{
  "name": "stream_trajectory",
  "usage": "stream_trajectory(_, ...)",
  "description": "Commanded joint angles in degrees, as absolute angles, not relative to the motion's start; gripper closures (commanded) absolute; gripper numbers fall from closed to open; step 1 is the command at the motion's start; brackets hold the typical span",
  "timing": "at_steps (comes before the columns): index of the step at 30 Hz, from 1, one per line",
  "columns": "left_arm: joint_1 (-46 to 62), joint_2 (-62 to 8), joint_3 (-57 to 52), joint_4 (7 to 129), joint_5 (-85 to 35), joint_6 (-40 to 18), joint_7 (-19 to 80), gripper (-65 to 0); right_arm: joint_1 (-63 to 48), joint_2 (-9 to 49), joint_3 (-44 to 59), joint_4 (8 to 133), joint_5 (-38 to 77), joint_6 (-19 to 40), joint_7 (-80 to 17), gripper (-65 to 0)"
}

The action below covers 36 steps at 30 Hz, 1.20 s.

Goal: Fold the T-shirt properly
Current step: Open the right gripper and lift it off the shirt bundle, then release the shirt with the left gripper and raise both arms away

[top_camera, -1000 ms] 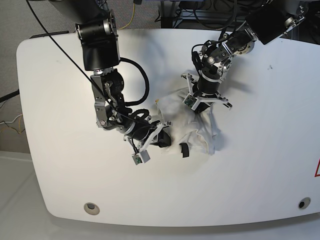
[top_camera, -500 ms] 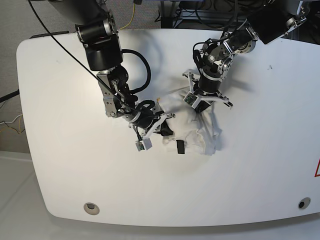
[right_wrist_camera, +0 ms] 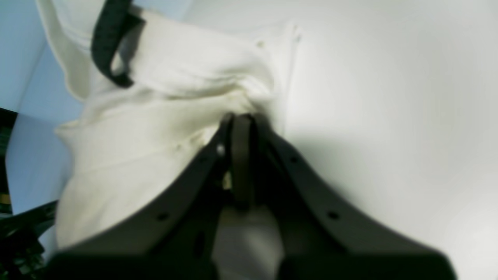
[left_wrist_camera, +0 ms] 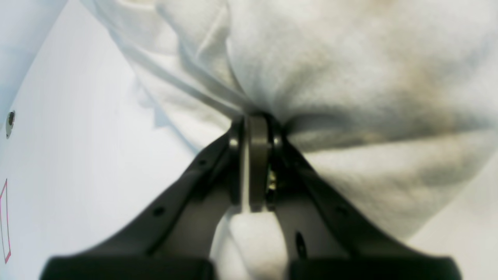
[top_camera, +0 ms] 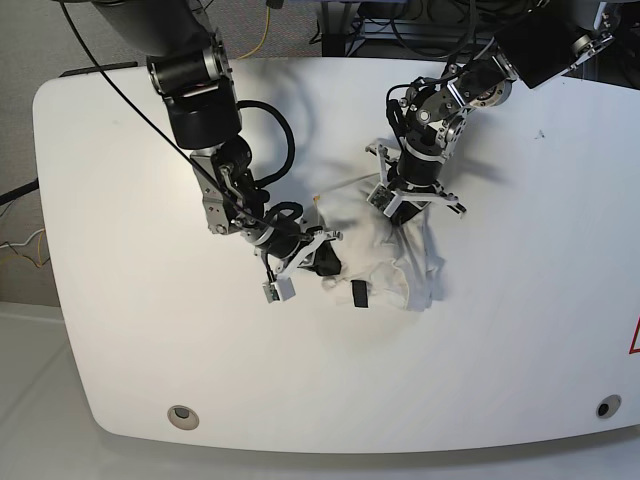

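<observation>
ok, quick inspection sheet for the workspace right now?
Surface: white table, rounded corners, round fittings near the front edge.
Job's things: T-shirt bunched in a crumpled heap mid-table, black tag on its front edge; not folded yet.
Clutter: nothing seen.
Grippers: left gripper jaws shut on cloth; right gripper jaws shut on cloth.
Cables: black cable looping along the right arm; more cables behind the table.
Surroundings: grey floor beyond the table's far edge.
</observation>
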<state>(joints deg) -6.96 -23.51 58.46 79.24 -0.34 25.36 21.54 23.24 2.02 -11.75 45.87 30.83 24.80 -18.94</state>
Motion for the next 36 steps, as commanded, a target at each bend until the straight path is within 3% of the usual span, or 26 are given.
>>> stream_trajectory(1,-3.91,-25.36,59.56,76.44,-9.89,20.09,37.76,-2.5,25.36,3.12,-11.56,46.46,30.55,23.6,-18.59,0.0)
stream_trajectory(7,-4.0,-26.95,58.68,78.55,-9.98,20.26,37.58,-2.5,27.21,3.74,-11.47,46.55,30.81,23.6,-21.76,0.0)
stream_trajectory(21,-2.95,-27.47,42.59,86.9,-9.98,20.09,37.76,-2.5,27.03,3.74,-11.38,55.43,30.81,23.6,-27.91,0.0)
stream_trajectory(36,-4.88,-23.6,39.69,89.71,-9.98,20.0,40.13,-2.5,26.59,4.53,-11.12,61.23,30.81,23.6,-32.22,0.0)
